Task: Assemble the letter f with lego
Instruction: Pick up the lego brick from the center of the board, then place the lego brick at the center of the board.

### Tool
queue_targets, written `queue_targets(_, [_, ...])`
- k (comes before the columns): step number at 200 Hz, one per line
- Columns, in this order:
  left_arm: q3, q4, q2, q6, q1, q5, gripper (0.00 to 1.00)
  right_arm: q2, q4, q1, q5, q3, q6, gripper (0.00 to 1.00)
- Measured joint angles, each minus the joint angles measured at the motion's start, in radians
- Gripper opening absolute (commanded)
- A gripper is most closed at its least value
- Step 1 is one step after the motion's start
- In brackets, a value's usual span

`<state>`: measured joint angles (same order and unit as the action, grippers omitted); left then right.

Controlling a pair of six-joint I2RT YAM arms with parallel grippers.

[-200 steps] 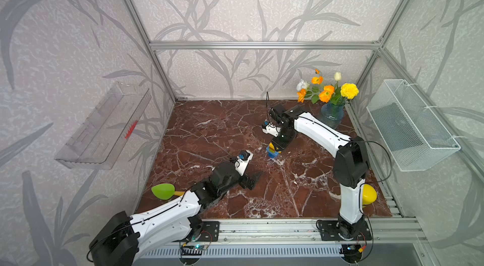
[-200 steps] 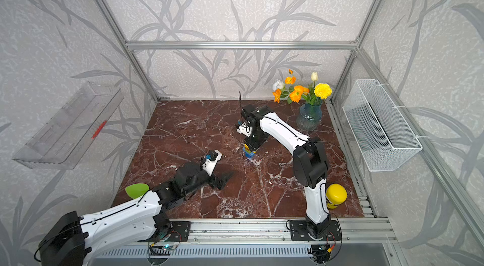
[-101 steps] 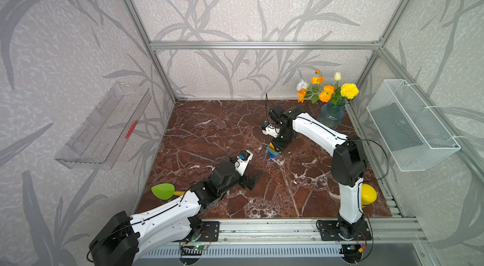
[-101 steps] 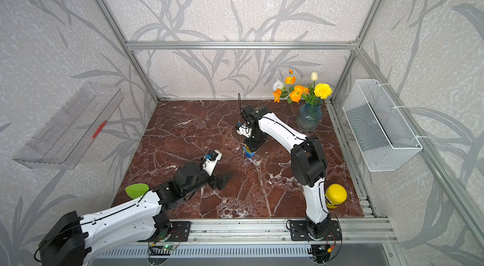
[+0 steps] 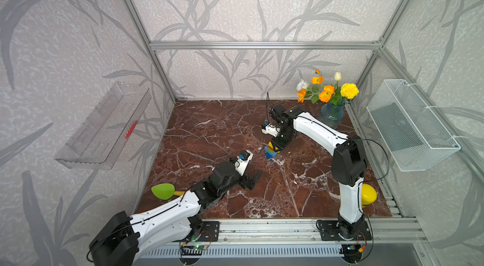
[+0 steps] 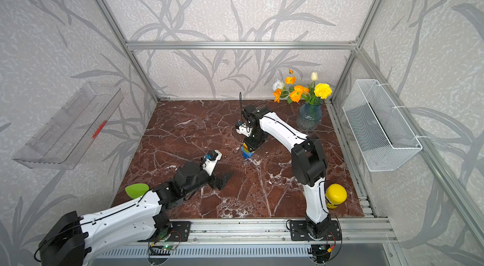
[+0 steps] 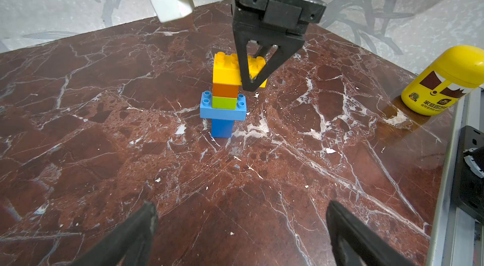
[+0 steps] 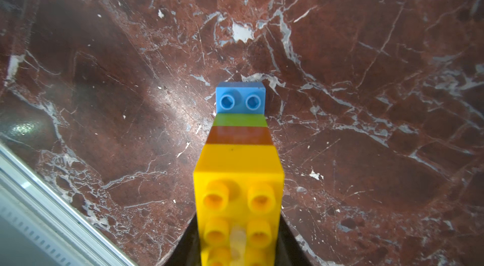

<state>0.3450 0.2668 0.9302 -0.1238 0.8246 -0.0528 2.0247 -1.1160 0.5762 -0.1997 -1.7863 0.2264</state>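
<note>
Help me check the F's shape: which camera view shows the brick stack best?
The left wrist view: it shows the brick stack side-on, all five layers distinct. The right wrist view looks down it, foreshortened. In both top views it is tiny, under the right gripper.

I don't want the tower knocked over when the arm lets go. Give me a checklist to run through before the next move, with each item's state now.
1. Top seated: yellow brick lies flush on orange brick: ok.
2. Upright: stack stands straight on small blue brick: ok.
3. Hold: right claw closed on the yellow brick's overhanging end: ok.
4. Clearance: left claw open, apart from the stack: ok.
5. Shape: long blue brick shows studs on both sides of green brick, like an f's bar: ok.
6. Bystander: yellow bottle far from the stack: ok.
</note>
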Motion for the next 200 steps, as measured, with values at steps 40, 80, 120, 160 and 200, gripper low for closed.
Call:
queue_targets(40, [0.0,-0.001,-0.026,0.0,0.0,0.003,0.99,-0.016,0.08,-0.072,-0.136,0.051,-0.036,0.29])
queue_targets(80, [0.0,-0.003,-0.048,0.0,0.0,0.004,1.0,-0.027,0.167,-0.131,-0.28,0.125,-0.075,0.29])
queue_targets(120, [0.0,-0.006,-0.05,0.0,0.0,0.005,0.99,-0.027,0.233,-0.163,-0.422,0.17,-0.106,0.28])
queue_targets(160, [0.0,-0.011,-0.054,0.0,0.0,0.007,0.99,-0.009,0.258,-0.17,-0.509,0.169,-0.114,0.29])
queue_targets(200, [0.0,-0.012,-0.054,0.0,0.0,0.007,0.99,0.055,0.257,-0.17,-0.56,0.168,-0.114,0.3])
